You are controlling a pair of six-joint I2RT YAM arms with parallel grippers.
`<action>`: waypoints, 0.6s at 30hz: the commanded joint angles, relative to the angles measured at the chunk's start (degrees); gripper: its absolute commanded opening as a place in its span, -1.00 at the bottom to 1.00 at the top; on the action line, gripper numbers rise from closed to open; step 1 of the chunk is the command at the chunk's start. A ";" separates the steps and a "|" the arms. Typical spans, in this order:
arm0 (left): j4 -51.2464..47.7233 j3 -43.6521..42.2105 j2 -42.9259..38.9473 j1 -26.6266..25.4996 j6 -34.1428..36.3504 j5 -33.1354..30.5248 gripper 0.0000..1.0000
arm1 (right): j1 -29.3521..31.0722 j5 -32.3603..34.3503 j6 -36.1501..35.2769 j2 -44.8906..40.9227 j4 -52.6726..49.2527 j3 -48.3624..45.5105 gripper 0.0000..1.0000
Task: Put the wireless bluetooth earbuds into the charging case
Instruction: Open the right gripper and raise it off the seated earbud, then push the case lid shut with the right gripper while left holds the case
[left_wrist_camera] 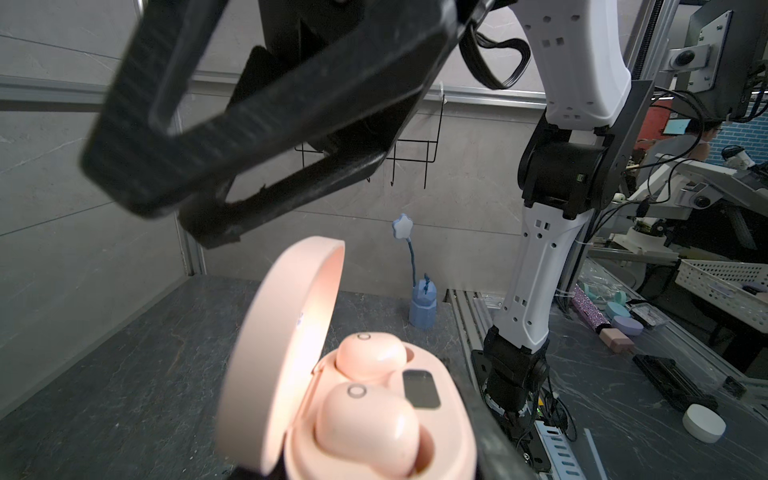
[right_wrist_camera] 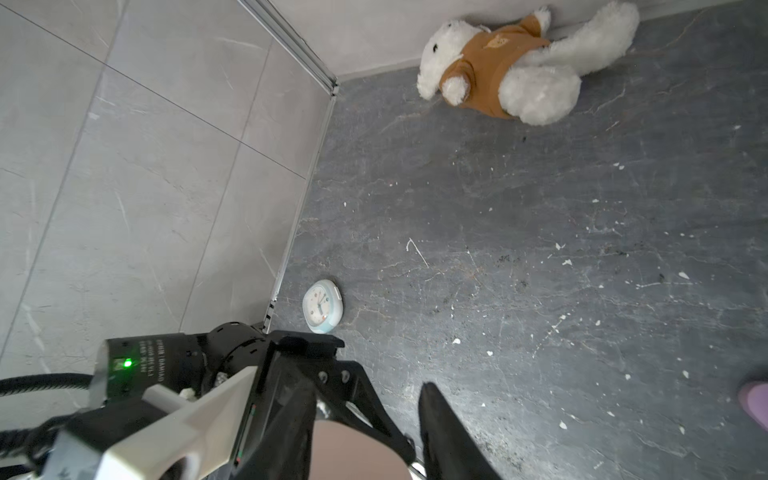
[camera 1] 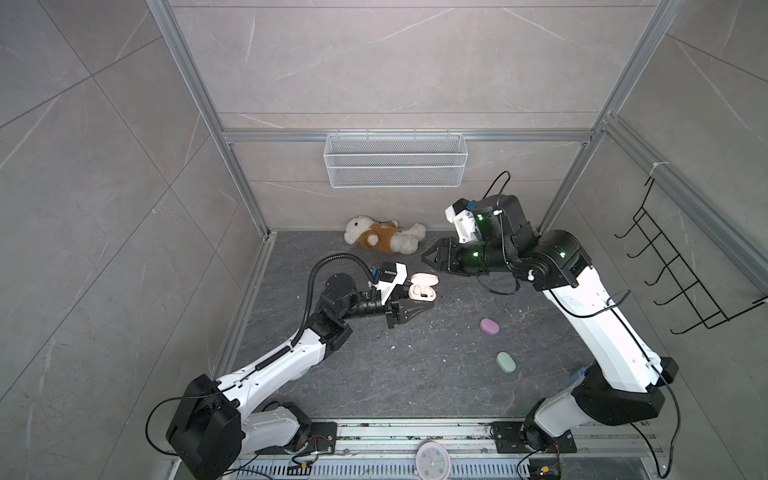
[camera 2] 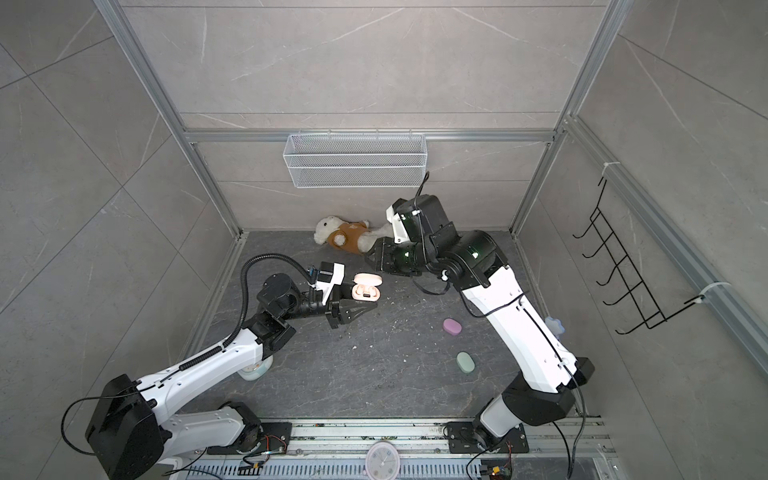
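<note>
The peach charging case stands open with its lid up. Two peach earbuds sit in its wells. My left gripper is shut on the case's base, with a black finger running along its side. My right gripper hovers just beyond and above the case. Its fingers are slightly apart and hold nothing. No other earbuds are in view.
A closed lilac case and a closed mint case lie at the right. A teddy bear lies at the back wall under a wire basket. A small clock sits near the left wall.
</note>
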 commanded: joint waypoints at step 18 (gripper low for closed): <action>-14.73 6.04 -0.92 -0.21 8.65 0.57 -0.71 | 4.17 0.20 7.44 -10.97 -0.59 -15.22 0.33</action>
